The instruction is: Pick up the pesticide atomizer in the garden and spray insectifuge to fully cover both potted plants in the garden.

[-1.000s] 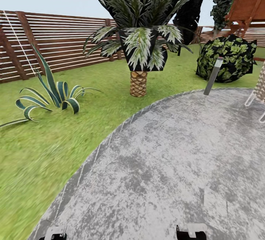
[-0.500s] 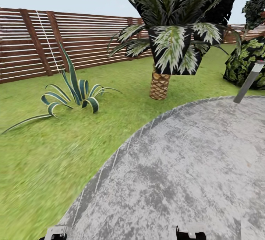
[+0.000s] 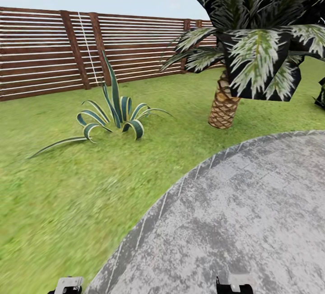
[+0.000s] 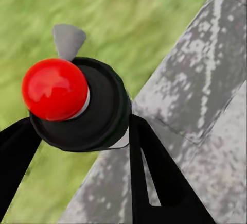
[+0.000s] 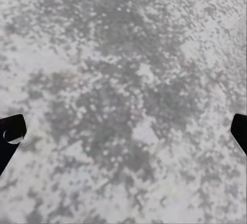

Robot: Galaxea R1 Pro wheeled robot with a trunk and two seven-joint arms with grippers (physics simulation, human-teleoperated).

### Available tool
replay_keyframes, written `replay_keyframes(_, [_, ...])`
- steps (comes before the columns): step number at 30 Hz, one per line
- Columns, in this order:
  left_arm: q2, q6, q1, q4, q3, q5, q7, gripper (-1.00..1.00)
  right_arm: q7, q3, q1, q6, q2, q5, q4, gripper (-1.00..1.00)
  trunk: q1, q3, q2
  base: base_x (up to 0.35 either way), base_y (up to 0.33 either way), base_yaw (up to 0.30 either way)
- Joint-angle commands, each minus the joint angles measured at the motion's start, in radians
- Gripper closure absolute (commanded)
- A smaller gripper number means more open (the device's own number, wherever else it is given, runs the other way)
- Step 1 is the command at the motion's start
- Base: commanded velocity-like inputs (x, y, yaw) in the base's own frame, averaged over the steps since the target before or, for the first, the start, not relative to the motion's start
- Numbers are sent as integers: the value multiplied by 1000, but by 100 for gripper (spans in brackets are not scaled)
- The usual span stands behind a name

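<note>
The left tool point(image 4: 77, 134) is clamped on the atomizer point(image 4: 77, 105), red cap and grey nozzle up, above the patio point(image 4: 200, 95) edge beside the lawn point(image 4: 128, 18). The right tool point(image 5: 123, 131) gapes wide, empty, over the patio.

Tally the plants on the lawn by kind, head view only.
Palm: 1
Low striped-leaf plant: 1
Total: 2
A dark sliver at the right edge is too cropped to identify, so it is not counted.
</note>
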Motion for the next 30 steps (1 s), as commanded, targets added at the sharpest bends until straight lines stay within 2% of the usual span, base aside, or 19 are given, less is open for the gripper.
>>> replay_keyframes(1, [0,-3,-1,0,9,-5,-6,100,-6,-6,-1,-2,0,11,0,-100,0,-1,0,297,189,280])
replay_keyframes(18, [0,-3,-1,1,9,11,-6,100,-6,-6,0,-2,0,11,-1,-100,0,-10,0,258,239,280])
replay_keyframes(30, [0,-3,-1,1,9,24,-6,100,-6,-7,-1,-2,-1,11,-1,-100,0,-16,0,168,300,280])
